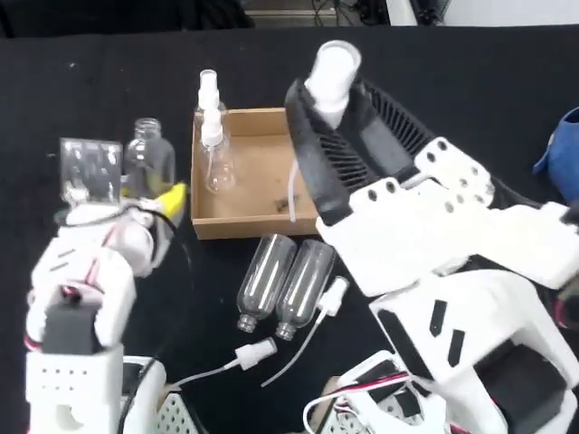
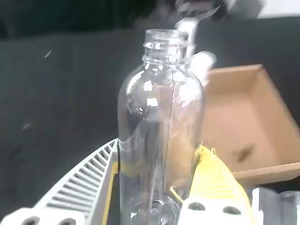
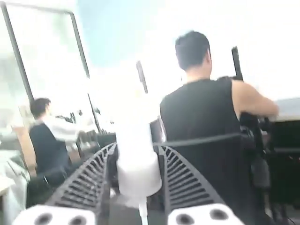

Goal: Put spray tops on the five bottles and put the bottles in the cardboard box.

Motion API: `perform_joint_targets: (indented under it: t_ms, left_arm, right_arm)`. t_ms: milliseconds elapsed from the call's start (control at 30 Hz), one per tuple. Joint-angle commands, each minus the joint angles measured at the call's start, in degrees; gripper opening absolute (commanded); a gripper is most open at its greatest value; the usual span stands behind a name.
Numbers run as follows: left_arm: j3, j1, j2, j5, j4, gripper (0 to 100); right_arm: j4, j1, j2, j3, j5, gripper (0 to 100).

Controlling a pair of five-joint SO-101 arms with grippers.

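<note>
Capping step. Clamping clear uncapped plastic bottle upright in left tool, 9 o'clock of brown cardboard box. Pinching white spray top in right tool, raised at box's 1 o'clock. Next probably needing top lined over bottle mouth.

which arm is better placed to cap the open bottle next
Right: the right gripper grips a spray top above the cardboard box; the left gripper holds the uncapped bottle upright beside it.

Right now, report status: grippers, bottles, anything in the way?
Left gripper shut on open bottle, upright. Right gripper shut on spray top, held high. Two bare bottles lying before cardboard box. Bottle mouth clear.
</note>
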Motion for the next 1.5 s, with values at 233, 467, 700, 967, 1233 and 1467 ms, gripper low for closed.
perform_joint_targets:
  t_ms: [233,467,700,967,1233,1467]
  left_arm:
    - [20.70,4.97,-27.08,2.11,-14.15,3]
    - [31.08,9.98,-30.07,3.43,-24.62,3]
    - [36.79,15.87,-30.07,3.25,-31.82,3]
    - [37.67,15.87,-30.07,3.60,-34.73,3]
    - [38.46,15.87,-30.07,3.52,-34.81,3]
    - [38.46,15.87,-30.07,3.34,-34.81,3]
  right_arm:
    - [-26.64,0.70,0.04,14.20,-2.46,1.1]
    - [-35.08,-0.35,0.04,19.38,-2.46,1.1]
    - [-35.52,-4.57,0.04,20.88,-2.02,1.4]
    - [-42.81,-4.40,0.13,28.00,-2.02,1.4]
    - [-58.81,-4.57,4.70,35.65,3.34,1.1]
    - [-58.73,-4.57,9.01,34.77,3.60,1.1]
